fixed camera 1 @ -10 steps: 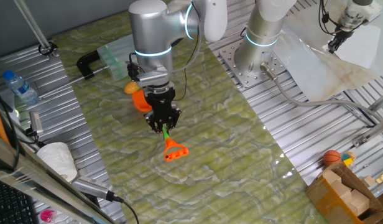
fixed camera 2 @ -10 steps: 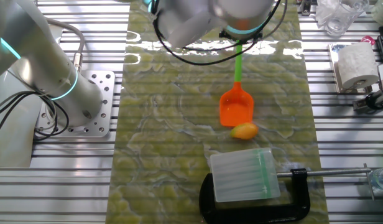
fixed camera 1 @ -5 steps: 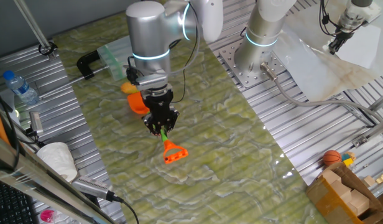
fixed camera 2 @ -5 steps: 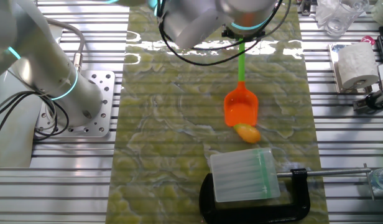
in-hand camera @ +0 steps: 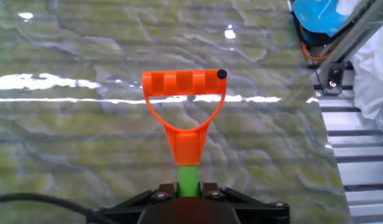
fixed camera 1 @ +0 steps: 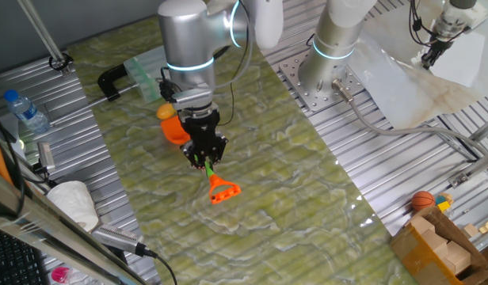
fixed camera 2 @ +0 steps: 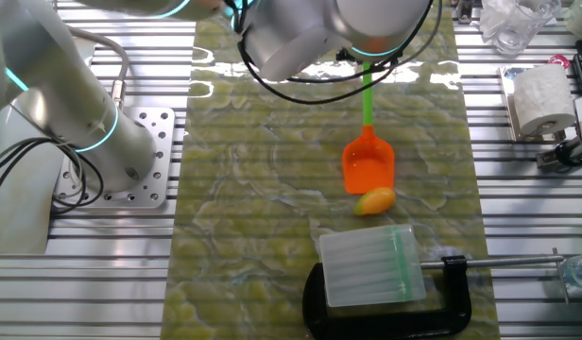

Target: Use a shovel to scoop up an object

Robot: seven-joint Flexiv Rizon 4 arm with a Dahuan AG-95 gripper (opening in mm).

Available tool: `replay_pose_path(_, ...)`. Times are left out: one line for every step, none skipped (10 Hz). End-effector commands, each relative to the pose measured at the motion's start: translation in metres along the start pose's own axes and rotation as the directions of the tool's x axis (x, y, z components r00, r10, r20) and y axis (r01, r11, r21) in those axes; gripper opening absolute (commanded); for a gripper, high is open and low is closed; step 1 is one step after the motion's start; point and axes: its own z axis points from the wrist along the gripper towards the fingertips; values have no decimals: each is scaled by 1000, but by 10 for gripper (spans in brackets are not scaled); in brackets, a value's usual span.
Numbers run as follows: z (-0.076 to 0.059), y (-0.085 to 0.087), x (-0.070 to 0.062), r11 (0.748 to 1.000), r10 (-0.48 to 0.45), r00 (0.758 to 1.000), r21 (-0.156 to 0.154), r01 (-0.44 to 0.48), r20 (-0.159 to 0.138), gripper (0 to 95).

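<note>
Pincer [fixed camera 1: 206, 161] closed on the shovel [fixed camera 2: 368, 156] at its green shaft. Object [fixed camera 2: 374, 200] lies on the worktop [fixed camera 2: 263, 189], touching the blade's front edge, on the shaft's long axis beyond the pincer.

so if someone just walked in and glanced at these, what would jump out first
Probably the bright orange and green shovel held by its shaft in the gripper, mid-table on the green marbled mat. Next, the small yellow-orange object lying at the blade's front edge, not clearly on it, with a clear plastic box in a black clamp just beyond.
</note>
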Motion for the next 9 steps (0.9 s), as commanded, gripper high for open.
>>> replay_pose_path(4, -2, 1, 1000, -10, 1000, 7, 10, -2, 0)
replay_pose_path(3, -2, 1, 1000, -15, 1000, 5, 15, -3, 0)
replay_pose_path(3, -2, 1, 1000, -20, 1000, 4, 20, -3, 0)
replay_pose_path(3, -2, 1, 1000, -22, 1000, 4, 22, -5, 0)
replay_pose_path(3, -1, 2, 1000, -23, 1000, 3, 23, -6, 0)
replay_pose_path(1, 0, 2, 1000, -28, 1000, 2, 28, -7, 0)
replay_pose_path(1, 0, 3, 999, -32, 999, 0, 32, -10, 0)
replay_pose_path(1, 1, 3, 999, -33, 999, 0, 33, -10, 0)
replay_pose_path(-2, 3, 5, 999, -44, 999, -4, 44, -18, 0)
